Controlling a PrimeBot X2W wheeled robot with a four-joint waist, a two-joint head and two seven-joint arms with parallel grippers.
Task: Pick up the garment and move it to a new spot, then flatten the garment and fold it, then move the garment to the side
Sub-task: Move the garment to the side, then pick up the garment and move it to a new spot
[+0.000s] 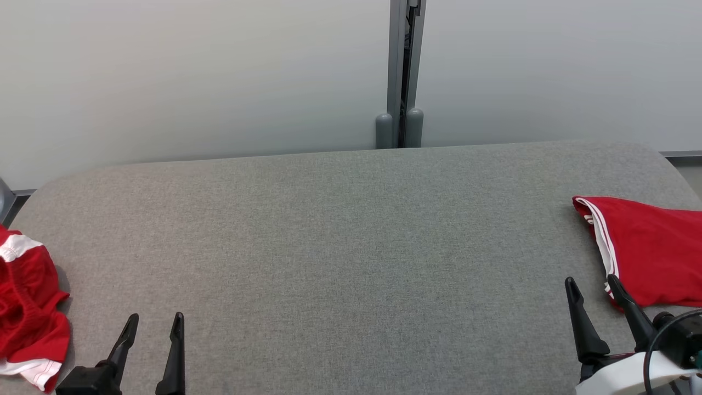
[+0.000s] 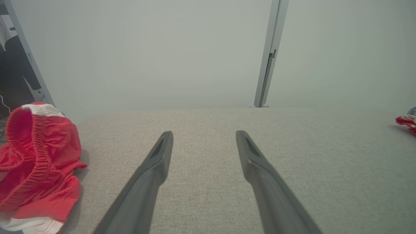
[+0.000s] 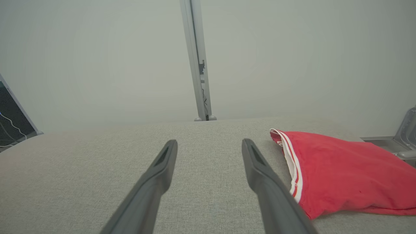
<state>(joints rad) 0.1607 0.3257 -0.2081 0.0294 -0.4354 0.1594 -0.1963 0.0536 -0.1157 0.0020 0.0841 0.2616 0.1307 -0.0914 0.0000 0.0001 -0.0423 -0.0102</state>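
Waistband elastic on shorts shows from left wrist; left gripper, right gripper spread wide.

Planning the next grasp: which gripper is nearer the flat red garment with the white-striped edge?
Right. The right gripper sits just beside the striped edge of the garment; the left gripper is far across the table, by the crumpled red cloth.

Grey fabric table before pale wall panels.
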